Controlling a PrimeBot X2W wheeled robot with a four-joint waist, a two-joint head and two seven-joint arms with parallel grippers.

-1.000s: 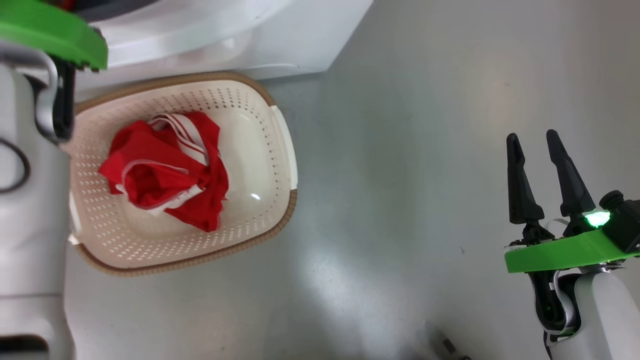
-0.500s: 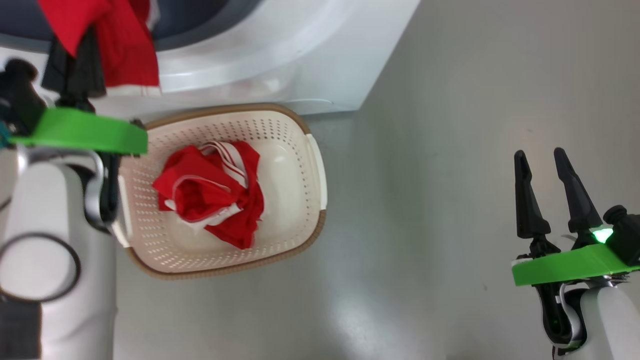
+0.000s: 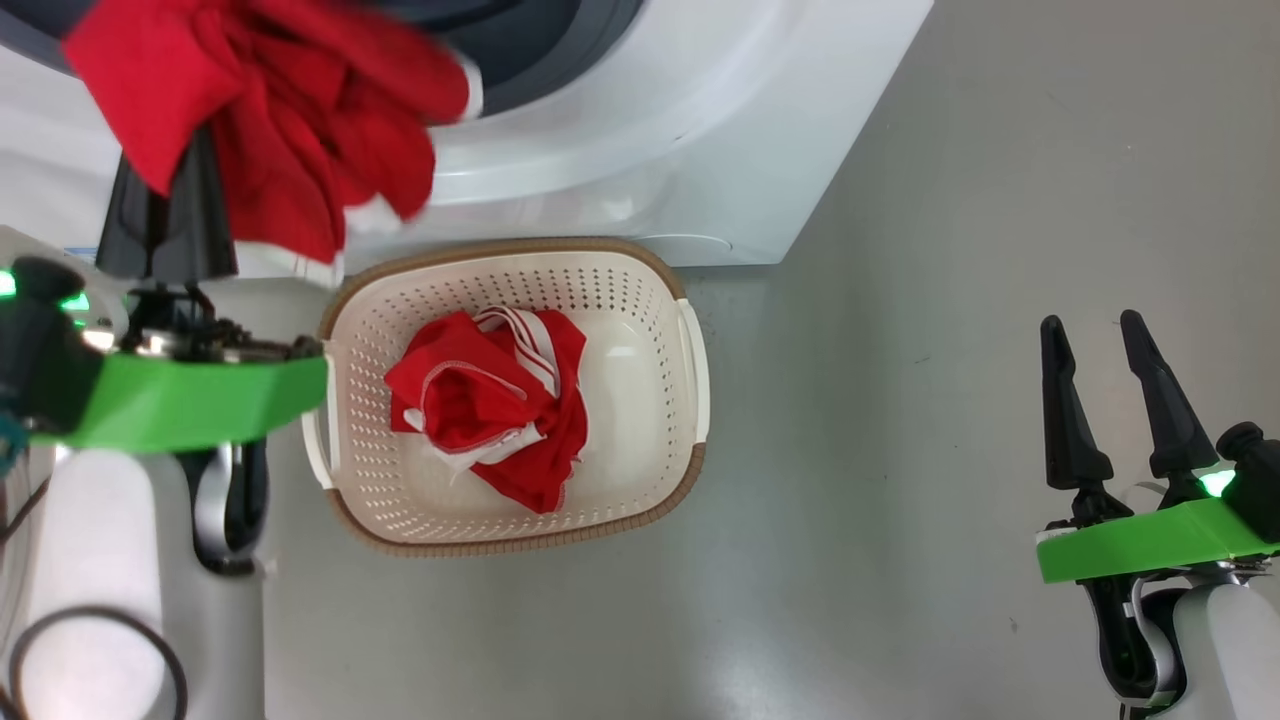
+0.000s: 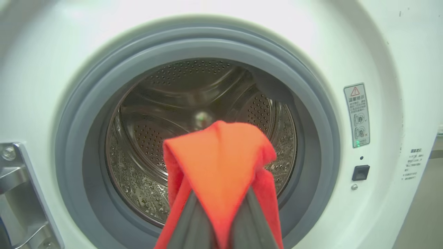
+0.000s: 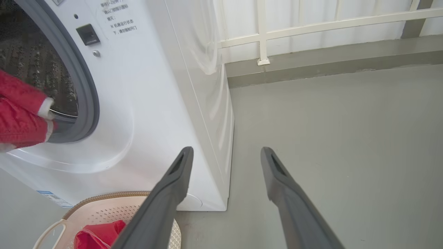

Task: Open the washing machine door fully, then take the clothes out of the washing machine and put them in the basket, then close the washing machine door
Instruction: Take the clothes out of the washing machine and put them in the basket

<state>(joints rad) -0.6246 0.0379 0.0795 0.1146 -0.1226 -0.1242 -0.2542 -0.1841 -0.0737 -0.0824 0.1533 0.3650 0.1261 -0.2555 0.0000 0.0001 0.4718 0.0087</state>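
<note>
Left wrist view: left gripper (image 4: pixel 219 202) clamped on 1 red garment (image 4: pixel 218 155), cloth draped over its fingers (image 4: pixel 188 221).

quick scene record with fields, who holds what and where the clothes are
left gripper: shut on a red garment, in front of the washing machine opening
right gripper: open, empty, above the floor
basket: on the floor by the machine, second red garment inside
drum: no clothes in the visible part
</note>
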